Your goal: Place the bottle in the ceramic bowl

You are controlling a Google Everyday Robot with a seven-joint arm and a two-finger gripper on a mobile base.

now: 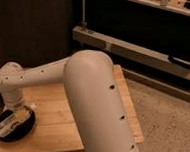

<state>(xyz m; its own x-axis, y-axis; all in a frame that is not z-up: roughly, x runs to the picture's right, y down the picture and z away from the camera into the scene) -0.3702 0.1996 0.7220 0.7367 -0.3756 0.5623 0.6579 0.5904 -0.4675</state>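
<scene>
The ceramic bowl [3, 132] is glossy black and sits at the front left corner of the wooden table [59, 117]. The whitish bottle [13, 120] lies tilted over the bowl, with its white cap [31, 106] pointing up and right past the rim. My gripper [16, 109] hangs from the white wrist [11, 96] directly above the bowl, at the bottle's upper end. The wrist hides where the gripper meets the bottle, so I cannot tell whether the bottle rests in the bowl or is still held.
My thick white arm [96, 105] crosses the table's middle and right side. A dark wall stands behind the table on the left. A metal shelf rail [141, 49] runs across the back. Speckled floor [169, 122] lies to the right.
</scene>
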